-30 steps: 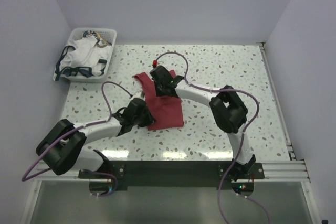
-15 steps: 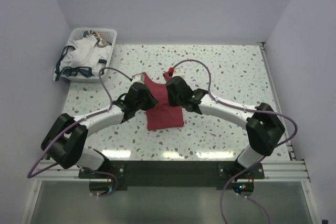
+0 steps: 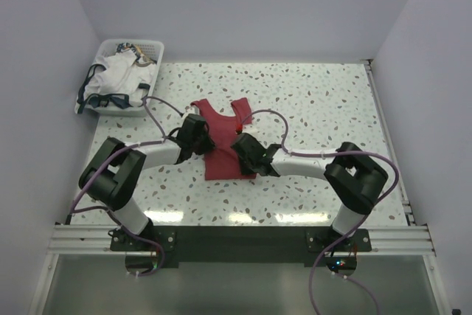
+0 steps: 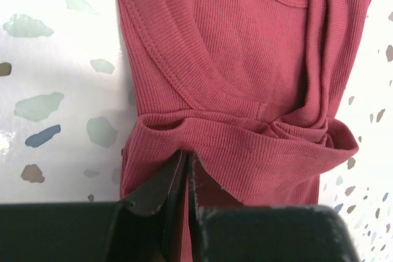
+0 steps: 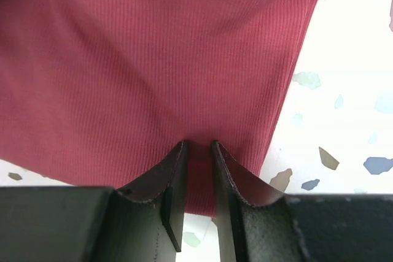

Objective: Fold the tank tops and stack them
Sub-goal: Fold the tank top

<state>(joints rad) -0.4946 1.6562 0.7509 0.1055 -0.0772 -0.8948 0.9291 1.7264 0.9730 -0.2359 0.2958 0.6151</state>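
Both our arms have shifted and the red top (image 3: 221, 154) now lies spread on the bench (image 3: 317, 101), straps far, left fingers (image 4: 153, 194) pinched on its left fold, right fingers (image 5: 163, 179) part open over its near right corner, white top (image 3: 118, 79) in the basket (image 3: 151, 43).

the red top (image 4: 245, 78) is fine-ribbed knit cloth, matt, with stitched hems. the bench (image 3: 324, 101) is smooth and glossy, speckled like terrazzo. the basket (image 3: 153, 51) is white slotted plastic, and the white top (image 3: 114, 79) in it is soft cloth. the left hand (image 4: 186, 154) and right hand (image 5: 198, 145) have matt black fingers.
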